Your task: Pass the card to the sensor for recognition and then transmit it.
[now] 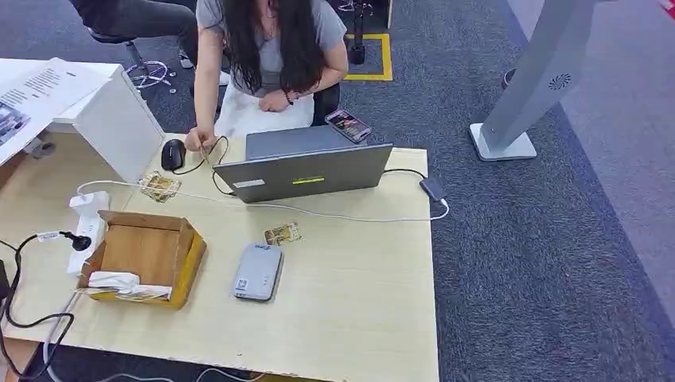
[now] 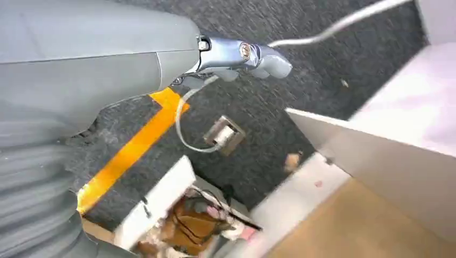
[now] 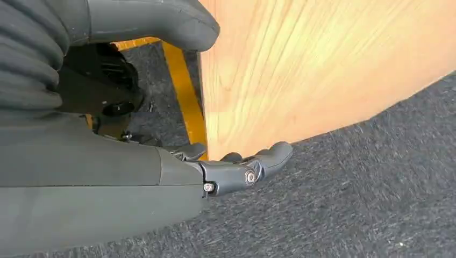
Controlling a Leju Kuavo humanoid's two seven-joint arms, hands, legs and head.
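A small gold-patterned card (image 1: 282,234) lies flat on the wooden table (image 1: 358,318), just behind the grey-blue sensor pad (image 1: 258,271). A second similar card (image 1: 159,186) lies near the mouse. My left hand (image 2: 226,56) hangs beside the table over dark carpet, fingers stretched out and holding nothing. My right hand (image 3: 231,174) hangs next to the table's edge (image 3: 322,64), thumb and fingers apart, with nothing in it.
A person sits behind the table with a hand by the black mouse (image 1: 173,153). A grey laptop (image 1: 302,171), a cardboard box (image 1: 143,259), a white power strip (image 1: 87,227) and cables share the tabletop. A white stand (image 1: 517,103) rises at the right on the carpet.
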